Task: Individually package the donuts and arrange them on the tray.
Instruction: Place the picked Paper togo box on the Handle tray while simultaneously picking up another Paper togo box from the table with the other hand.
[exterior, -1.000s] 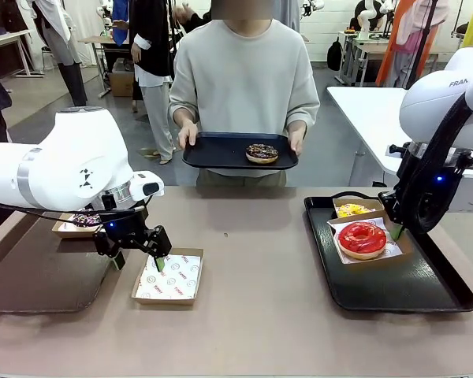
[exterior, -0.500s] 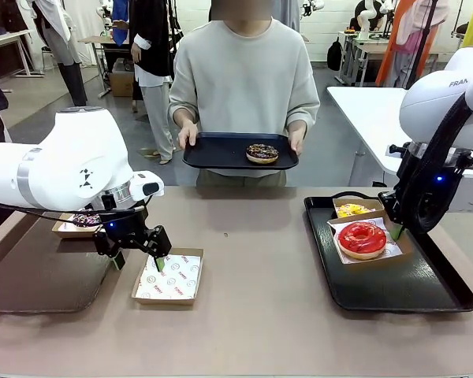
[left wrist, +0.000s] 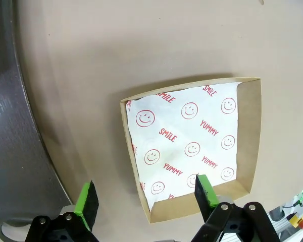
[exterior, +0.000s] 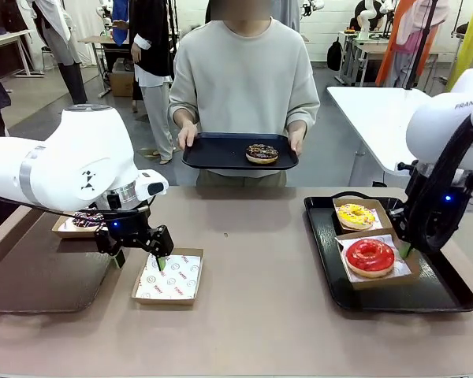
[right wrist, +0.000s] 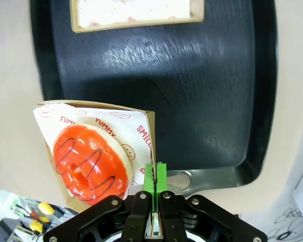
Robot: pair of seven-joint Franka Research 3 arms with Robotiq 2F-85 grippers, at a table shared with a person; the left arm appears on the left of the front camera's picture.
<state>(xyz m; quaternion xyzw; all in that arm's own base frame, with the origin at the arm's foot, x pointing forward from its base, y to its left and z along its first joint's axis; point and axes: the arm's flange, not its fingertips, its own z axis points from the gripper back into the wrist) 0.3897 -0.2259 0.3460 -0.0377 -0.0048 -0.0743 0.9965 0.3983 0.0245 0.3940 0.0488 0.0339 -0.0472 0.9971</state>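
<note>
In the front view, the dark donut [exterior: 85, 221] behind the left hand [exterior: 139, 261] is largely covered by that arm; only a dark rim with pale specks can be made out. Its brown box [exterior: 63, 229] is partly covered too. The grey tray [exterior: 31, 283] beside that hand is cut off by the picture's left edge. The right hand [exterior: 407, 250] is masked by its own wrist, apart from a green tip.

In the right wrist view, the far box [right wrist: 136, 15] beyond the right hand is cut by the top edge, and its contents cannot be told. The corner of the paper-lined box [right wrist: 141, 126] nearest the hand is hidden by the fingers [right wrist: 150, 174].
</note>
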